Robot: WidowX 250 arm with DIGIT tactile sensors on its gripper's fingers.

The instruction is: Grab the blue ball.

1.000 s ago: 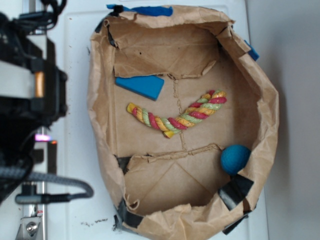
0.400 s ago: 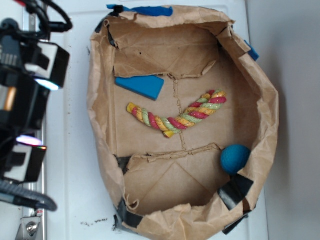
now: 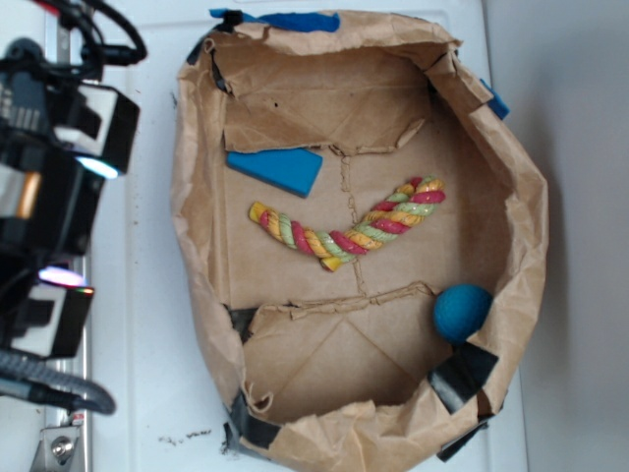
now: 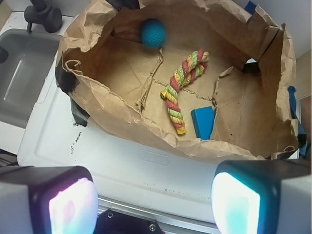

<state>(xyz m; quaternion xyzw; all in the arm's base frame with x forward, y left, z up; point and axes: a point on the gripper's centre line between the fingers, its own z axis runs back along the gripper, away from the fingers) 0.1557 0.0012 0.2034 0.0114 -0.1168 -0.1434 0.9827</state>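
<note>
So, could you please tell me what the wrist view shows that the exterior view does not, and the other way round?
Only the wrist view shows the grey sink beside the white surface, a dark fixture at its top corner, and the two glowing fingertips of the open pincer. Only the exterior view shows the arm's black body and its cable. Both show the paper bag, the blue ball, the rope toy and the blue wedge block inside it.

A white countertop (image 3: pixel 147 324) adjoins a grey sink (image 4: pixel 19 83) with a dark faucet (image 4: pixel 44 17).
</note>
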